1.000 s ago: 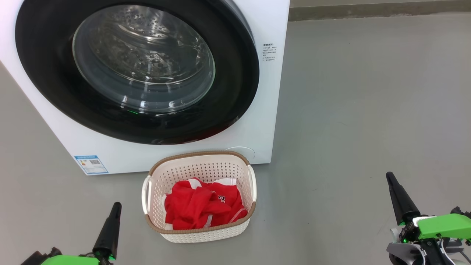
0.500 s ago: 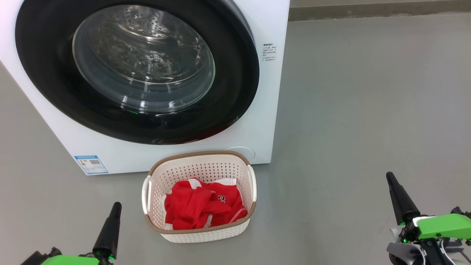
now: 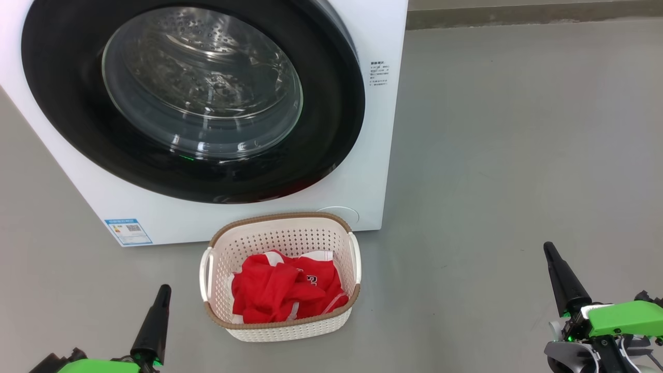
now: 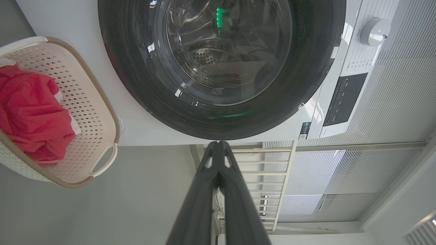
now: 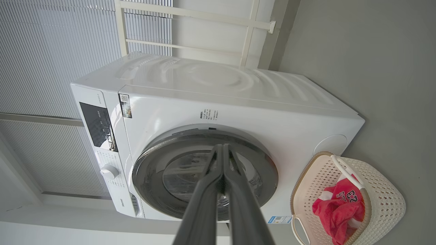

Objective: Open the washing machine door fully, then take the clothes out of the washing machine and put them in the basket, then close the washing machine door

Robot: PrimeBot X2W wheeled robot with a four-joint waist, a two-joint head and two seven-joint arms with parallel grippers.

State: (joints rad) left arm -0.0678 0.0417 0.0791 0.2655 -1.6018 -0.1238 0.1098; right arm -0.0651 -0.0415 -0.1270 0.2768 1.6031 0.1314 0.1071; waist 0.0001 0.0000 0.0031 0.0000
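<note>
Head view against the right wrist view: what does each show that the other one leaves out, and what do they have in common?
Head view adds: the left end effector, shut, low to the left of the basket, and a look straight down onto the red clothes. Right wrist view adds: the washing machine's top, its dark control panel, the white dial, and the window blinds behind. Shared: the washing machine door closed, the clothes in the basket, the blue label, and the right end effector, shut.

Tapered black fingers (image 3: 154, 321) join bright green housings (image 3: 624, 317).
</note>
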